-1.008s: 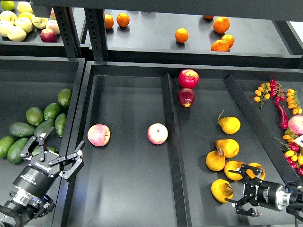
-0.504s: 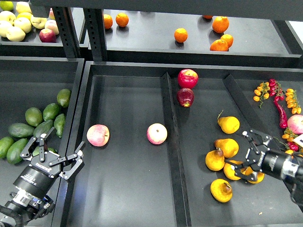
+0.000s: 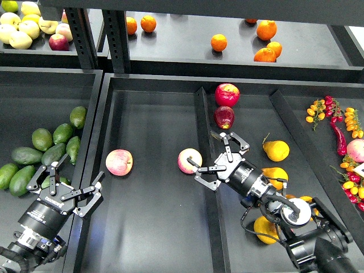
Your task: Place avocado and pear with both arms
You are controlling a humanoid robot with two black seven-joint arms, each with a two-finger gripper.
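The dark elongated avocado point(image 3: 27, 155) lies in the left bin among several lighter green avocados. My left gripper point(image 3: 67, 183) is open and empty, just right of that pile, over the bin's edge. The yellow-orange pear point(image 3: 261, 230) with a brown blotch lies near the front of the right compartment, partly hidden behind my right arm. My right gripper point(image 3: 215, 154) is open and empty, above the divider point(image 3: 203, 122) and next to a pink-and-yellow apple point(image 3: 187, 160), well up and left of the pear.
A second pink apple point(image 3: 118, 162) lies in the middle tray. Two red apples point(image 3: 226, 94) sit at the back. A long-stemmed pear point(image 3: 276, 150) and other pears lie right of my right arm. Peppers and small fruit point(image 3: 338, 128) fill the far-right tray. Oranges point(image 3: 218, 42) sit on the shelf.
My right gripper has swung from the pears at the right front up and left to the divider beside the apple. The left gripper has barely moved.
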